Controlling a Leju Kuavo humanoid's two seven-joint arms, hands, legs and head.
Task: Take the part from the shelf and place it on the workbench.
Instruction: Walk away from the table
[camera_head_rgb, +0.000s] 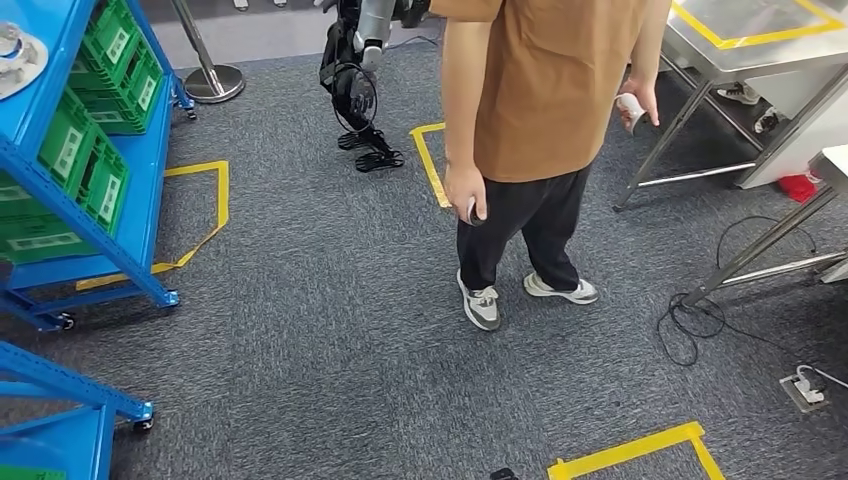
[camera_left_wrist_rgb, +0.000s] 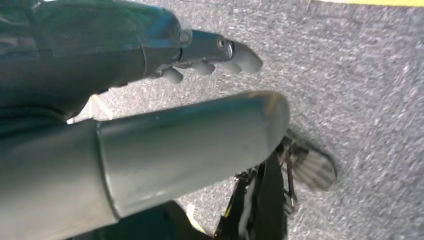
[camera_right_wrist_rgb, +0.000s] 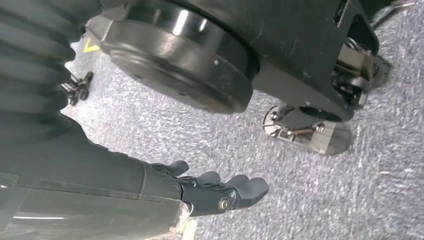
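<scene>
Person (camera_head_rgb: 530, 120) standing mid-carpet between blue shelf (camera_head_rgb: 90, 150) and metal workbench (camera_head_rgb: 740, 50), open grey carpet (camera_head_rgb: 320, 340) in front, cables (camera_head_rgb: 700, 320) by the bench legs

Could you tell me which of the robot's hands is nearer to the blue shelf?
Likely the left. The blue shelf stands on the robot's left; the left hand hangs over the carpet on that side, the right hand hangs on the far side.

From high on the body we look forward and down over the grey carpet (camera_head_rgb: 330, 330) toward a blue shelf (camera_head_rgb: 150, 170) and a standing person (camera_head_rgb: 530, 100); each wrist camera sits close behind its own hand, facing that same carpet, the ground all three views share.
</scene>
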